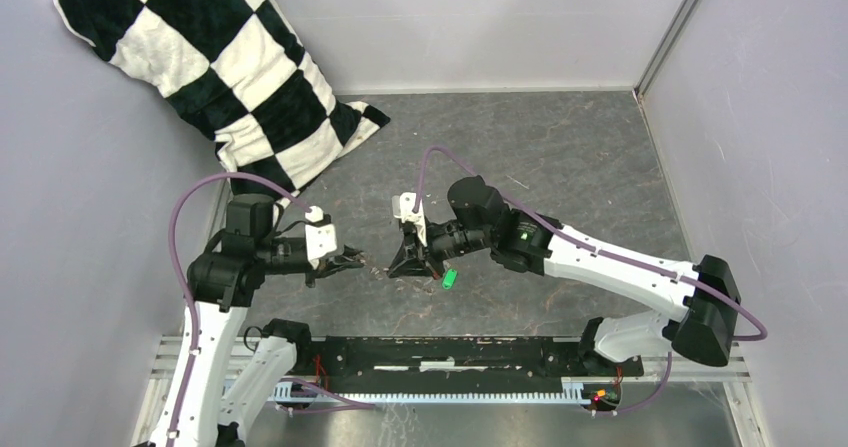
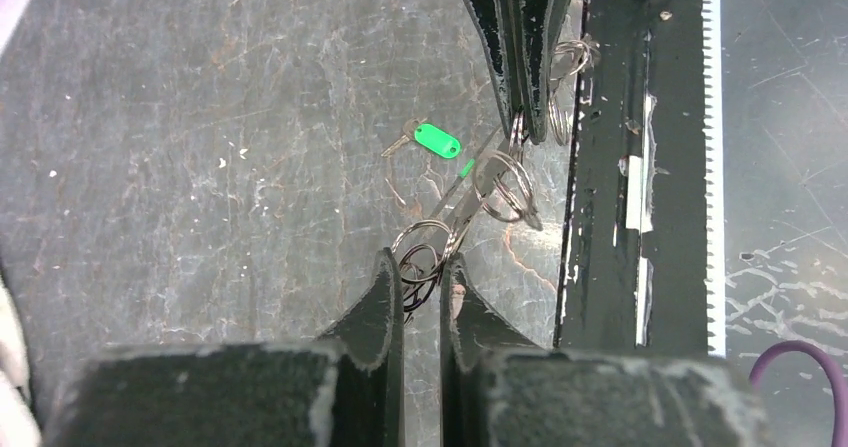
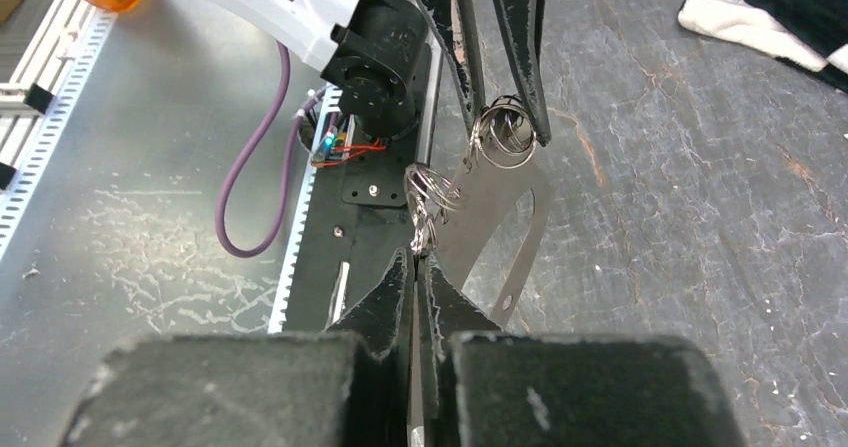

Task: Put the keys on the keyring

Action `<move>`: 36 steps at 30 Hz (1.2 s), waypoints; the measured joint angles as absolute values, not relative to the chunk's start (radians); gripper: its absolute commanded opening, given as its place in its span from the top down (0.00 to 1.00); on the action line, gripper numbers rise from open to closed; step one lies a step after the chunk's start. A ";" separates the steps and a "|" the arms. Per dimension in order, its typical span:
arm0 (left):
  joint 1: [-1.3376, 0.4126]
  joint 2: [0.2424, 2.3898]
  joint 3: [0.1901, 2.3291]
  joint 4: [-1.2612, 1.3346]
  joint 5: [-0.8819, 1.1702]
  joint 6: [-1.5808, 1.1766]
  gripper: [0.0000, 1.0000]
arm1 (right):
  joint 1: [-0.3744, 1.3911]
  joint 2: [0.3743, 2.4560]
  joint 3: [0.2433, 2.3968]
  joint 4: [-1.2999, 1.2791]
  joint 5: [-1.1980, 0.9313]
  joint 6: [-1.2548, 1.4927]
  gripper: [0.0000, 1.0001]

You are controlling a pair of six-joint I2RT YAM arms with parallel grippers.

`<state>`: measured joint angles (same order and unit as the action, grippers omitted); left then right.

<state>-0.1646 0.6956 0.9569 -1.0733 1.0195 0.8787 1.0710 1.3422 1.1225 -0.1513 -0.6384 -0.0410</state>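
The keyring is held between both arms at the centre of the top view. The right jaws are pressed fully shut on its flat near edge, and the left jaws are also shut, pinched around the small rings at its far end. The key, marked by its green tag, lies loose on the desk just beside the right jaws and is gripped by neither. Steadying the ring appears to be the step in hand. Next, one grip would probably have to be given up so that the key can be fetched and threaded on.
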 measured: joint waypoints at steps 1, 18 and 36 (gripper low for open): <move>-0.165 0.693 0.962 -1.079 1.025 0.888 0.98 | 1.071 1.337 1.116 -0.142 -0.638 -0.031 0.99; -0.163 0.633 0.987 -1.084 1.045 0.910 0.98 | 1.027 1.239 0.987 0.132 -0.634 0.134 0.72; -0.163 0.570 1.000 -1.068 1.044 0.958 0.98 | 1.069 1.208 0.961 0.180 -0.664 0.137 0.53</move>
<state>-0.1631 0.5705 0.9997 -1.0676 1.0439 0.9581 1.0695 1.2076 0.9611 0.1802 -0.6636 0.1368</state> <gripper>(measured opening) 0.077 0.498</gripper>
